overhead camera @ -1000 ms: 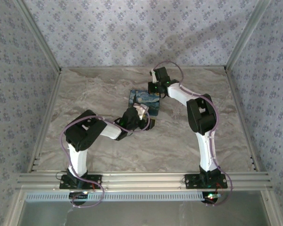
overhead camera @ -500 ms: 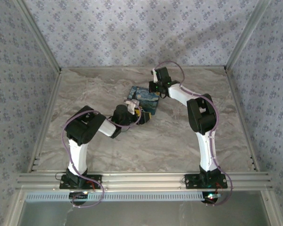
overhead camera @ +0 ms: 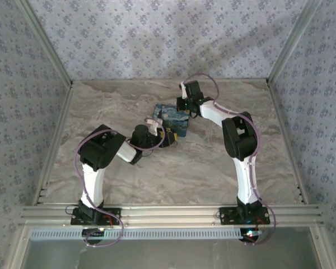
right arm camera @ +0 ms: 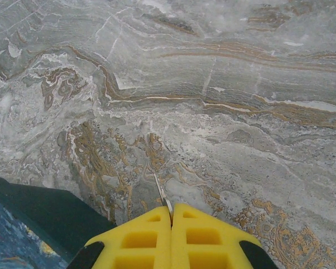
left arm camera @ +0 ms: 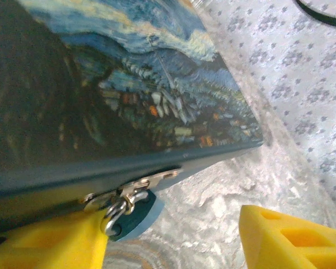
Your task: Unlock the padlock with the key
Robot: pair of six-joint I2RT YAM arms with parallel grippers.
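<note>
Headcount was easy: two arms, one starry-night box (overhead camera: 172,119), one padlock (left arm camera: 135,217) and one key (right arm camera: 162,195), all on or above the marble table (overhead camera: 213,162). The left wrist view was the only useful one for the lock. The little blue body hung by its silvery shackle (left arm camera: 114,217) from a metal hasp (left arm camera: 135,188) on the box's lower edge, right down at the table. It sat just beside one of the yellow left fingers (left arm camera: 50,242), though I couldn't tell if they touched. Those fingers were spread wide apart with the padlock between them. From overhead that whole spot was too small to make out. What you could see there was the layout, with the left arm up against the box's near side and the right arm at its far corner. The right wrist view showed the right fingers (right arm camera: 171,216) pressed together on the key, just a thin metal sliver poking out over bare table, with a dark corner of the box beside them. So the box sat squarely between the key and the padlock.
</note>
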